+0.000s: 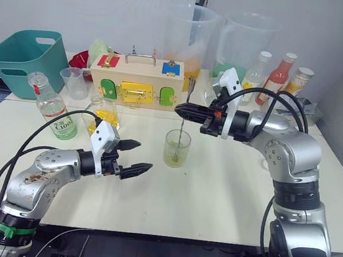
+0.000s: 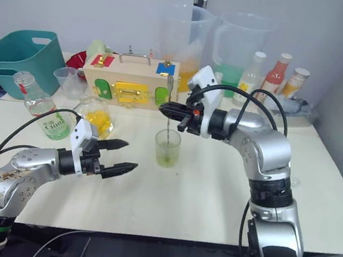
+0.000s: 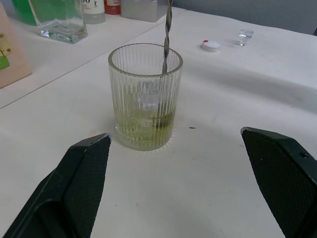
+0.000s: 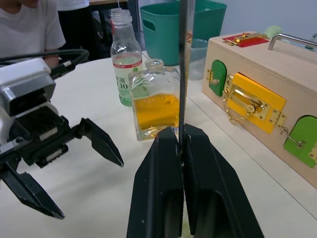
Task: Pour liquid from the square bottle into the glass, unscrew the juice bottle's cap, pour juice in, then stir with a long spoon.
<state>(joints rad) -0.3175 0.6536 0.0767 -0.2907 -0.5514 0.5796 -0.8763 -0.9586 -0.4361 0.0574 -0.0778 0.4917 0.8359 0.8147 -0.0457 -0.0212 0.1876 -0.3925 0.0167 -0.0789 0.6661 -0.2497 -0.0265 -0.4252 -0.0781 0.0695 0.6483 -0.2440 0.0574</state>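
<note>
**A:** Head cam first: right hand [image 1: 186, 111] is clamped on the long spoon [image 1: 182, 127], which hangs straight down into the glass [image 1: 176, 148] mid-surface. Left hand [image 1: 132, 156] hovers just beside the glass, fingers spread, holding nothing. The square bottle [image 1: 103, 112] and the juice bottle [image 1: 50, 108], cap off, stand back near the wooden box [image 1: 135, 84].

**B:** Left wrist cam: ribbed glass between the spread fingers, a shallow pale green-yellow pool at the bottom, spoon tip in it. The cap [image 3: 210, 45] lies well apart on the surface [image 3: 237, 168].

**A:** Right wrist cam: both fingers pinch the spoon shaft tight and upright.

**B:** So it's the stir, I'd say. Small slow circles, keep the shaft vertical and off the rim, since the glass looks light enough to skid. Closing the left hand gently round it would help.
</note>
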